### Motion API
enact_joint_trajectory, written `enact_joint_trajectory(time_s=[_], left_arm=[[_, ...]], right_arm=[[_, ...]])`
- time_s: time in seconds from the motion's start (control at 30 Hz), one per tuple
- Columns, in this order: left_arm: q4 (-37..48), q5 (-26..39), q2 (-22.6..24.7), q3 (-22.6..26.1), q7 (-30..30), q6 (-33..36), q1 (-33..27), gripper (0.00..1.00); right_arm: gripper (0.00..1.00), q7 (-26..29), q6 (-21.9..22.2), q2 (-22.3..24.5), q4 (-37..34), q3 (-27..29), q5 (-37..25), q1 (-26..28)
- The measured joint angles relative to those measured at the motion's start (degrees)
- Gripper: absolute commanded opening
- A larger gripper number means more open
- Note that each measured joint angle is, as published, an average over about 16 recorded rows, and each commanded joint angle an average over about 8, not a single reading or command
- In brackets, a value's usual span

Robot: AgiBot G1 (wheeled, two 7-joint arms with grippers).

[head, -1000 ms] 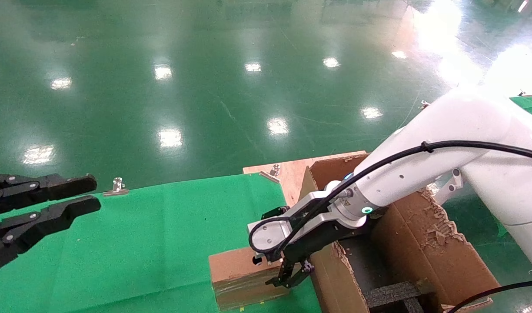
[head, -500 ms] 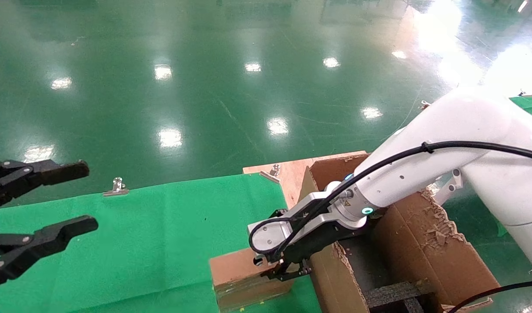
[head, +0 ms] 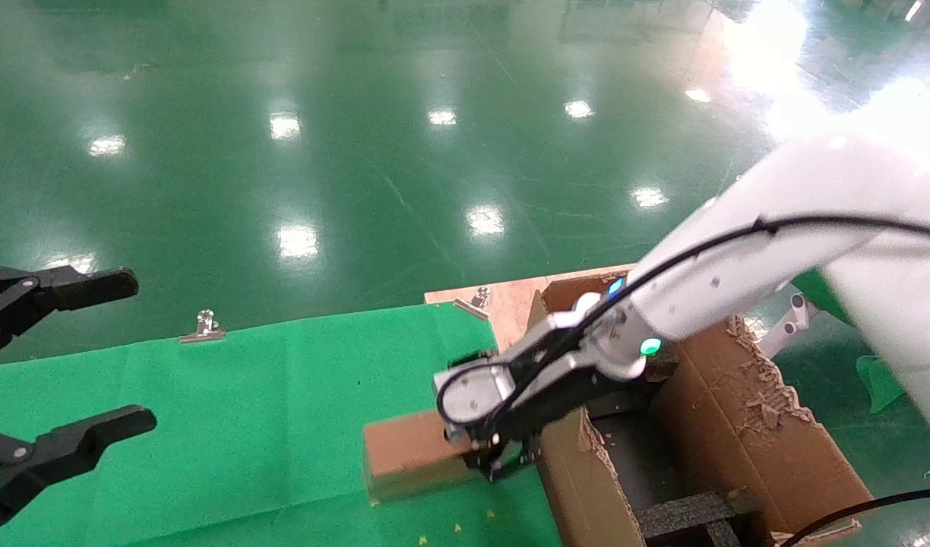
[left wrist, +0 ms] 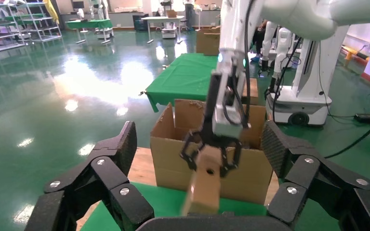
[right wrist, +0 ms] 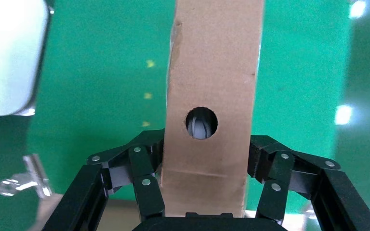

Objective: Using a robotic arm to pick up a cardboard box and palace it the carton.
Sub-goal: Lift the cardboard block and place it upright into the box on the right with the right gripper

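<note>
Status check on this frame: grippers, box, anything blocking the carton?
Right gripper shut on the cardboard box, which is off the green cloth. Left gripper open, parked at far left. Carton beside the box; its torn near flap stands between.

Cardboard box (head: pixel 408 453) left of carton (head: pixel 746 433) — not touching.

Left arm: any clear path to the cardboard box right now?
Probably not usefully. The left gripper hangs open far across the green cloth, and the right gripper is already shut on the cardboard box beside the carton, so that end is taken.
</note>
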Motion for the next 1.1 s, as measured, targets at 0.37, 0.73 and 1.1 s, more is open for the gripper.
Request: enact_joint_trajectory(time_s=[0.37, 0.73, 1.1], left_arm=[[0.00, 0.00, 0.00, 0.00, 0.00, 0.00, 0.00, 1.00], [0.00, 0.00, 0.00, 0.00, 0.00, 0.00, 0.00, 1.00], [0.00, 0.00, 0.00, 0.00, 0.00, 0.00, 0.00, 1.00]], right_arm=[[0.00, -9.95, -1.68, 0.51, -10.29, -6.46, 9.22, 15.17], [0.00, -14.98, -1.87, 2.24, -16.29, -19.45, 20.46, 27.67], [0.00, -17.14, -1.83, 7.89, -20.04, -33.51, 25.72, 36.97]])
